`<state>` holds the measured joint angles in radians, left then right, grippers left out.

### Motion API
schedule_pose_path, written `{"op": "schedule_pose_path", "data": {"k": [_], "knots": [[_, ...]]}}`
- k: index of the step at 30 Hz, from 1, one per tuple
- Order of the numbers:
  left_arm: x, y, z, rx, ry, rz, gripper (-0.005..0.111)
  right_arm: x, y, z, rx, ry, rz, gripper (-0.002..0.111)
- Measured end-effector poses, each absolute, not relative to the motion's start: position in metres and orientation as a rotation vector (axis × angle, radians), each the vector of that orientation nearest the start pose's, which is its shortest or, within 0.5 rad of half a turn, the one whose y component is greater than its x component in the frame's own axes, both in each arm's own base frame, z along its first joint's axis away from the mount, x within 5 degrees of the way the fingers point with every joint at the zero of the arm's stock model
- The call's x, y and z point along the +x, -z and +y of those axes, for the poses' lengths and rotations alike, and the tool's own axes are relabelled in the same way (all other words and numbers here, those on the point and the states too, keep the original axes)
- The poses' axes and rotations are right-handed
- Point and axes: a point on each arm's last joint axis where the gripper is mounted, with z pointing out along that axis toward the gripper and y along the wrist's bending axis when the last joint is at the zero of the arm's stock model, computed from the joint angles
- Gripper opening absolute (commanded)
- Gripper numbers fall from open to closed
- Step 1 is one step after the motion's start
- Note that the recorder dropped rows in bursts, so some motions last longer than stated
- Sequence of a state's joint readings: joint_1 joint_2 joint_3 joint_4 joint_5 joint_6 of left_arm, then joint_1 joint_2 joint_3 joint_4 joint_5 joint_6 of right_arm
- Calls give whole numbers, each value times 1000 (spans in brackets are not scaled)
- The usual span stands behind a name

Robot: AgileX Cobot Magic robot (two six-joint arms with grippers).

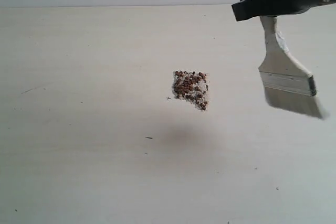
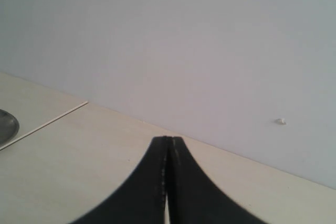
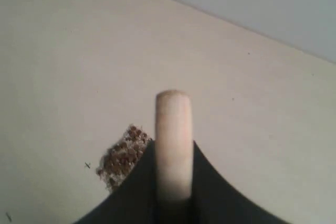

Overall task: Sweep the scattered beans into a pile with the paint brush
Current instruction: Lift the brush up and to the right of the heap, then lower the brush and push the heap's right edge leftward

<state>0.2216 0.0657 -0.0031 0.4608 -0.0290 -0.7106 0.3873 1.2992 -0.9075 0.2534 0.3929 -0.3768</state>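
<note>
The right pincer [image 1: 264,10] gripped the light wooden handle [image 3: 173,129] of the wide, flat, pale-bristled paint brush [image 1: 286,74]. In the exterior view the brush hung at three o'clock, clear of the compact pile [image 1: 190,88] of tiny reddish-brown beans [image 1: 184,83] mid-counter [image 1: 79,156]. The left pincer [image 2: 168,182] was closed and empty. Sweeping looked nearly finished. Next, the bristles [image 1: 294,103] would need lowering to nudge any stragglers inward.

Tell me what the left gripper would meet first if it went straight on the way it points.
The left gripper, jaws shut, points low across the table toward the wall. The way looks free up to the wall, though depth is unclear.
</note>
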Motion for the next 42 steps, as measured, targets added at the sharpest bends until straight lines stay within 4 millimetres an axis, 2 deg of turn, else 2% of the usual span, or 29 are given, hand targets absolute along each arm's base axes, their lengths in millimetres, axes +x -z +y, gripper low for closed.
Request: {"op": "schedule_pose_path", "data": {"k": [2,5,9,14,18,23,29,33,39,42], "knots": [[60,-213,12,-345,33,1481,0,259,-298,107,-685,-233,2198,0],[60,-213,12,-345,33,1481,0,259,-295,108,-853,-307,2155,0],[60,-213,12,-345,33,1481,0,254,-293,115,-1108,-550,1965,0],[60,-213,12,-345,33,1481,0,262,-289,110,-1172,-881,1739,0],[60,-213,12,-345,33,1481,0,280,-270,98,-1150,-998,1649,0],[60,-213,12,-345,33,1481,0,307,-223,91,-1088,-1052,1697,0],[60,-213,12,-345,33,1481,0,322,-180,92,-1051,-1108,1747,0],[60,-213,12,-345,33,1481,0,331,-171,92,-1040,-1117,1756,0],[60,-213,12,-345,33,1481,0,349,-170,93,-1047,-1107,1729,0],[60,-213,12,-345,33,1481,0,354,-163,93,-993,-1123,1738,0]]}}
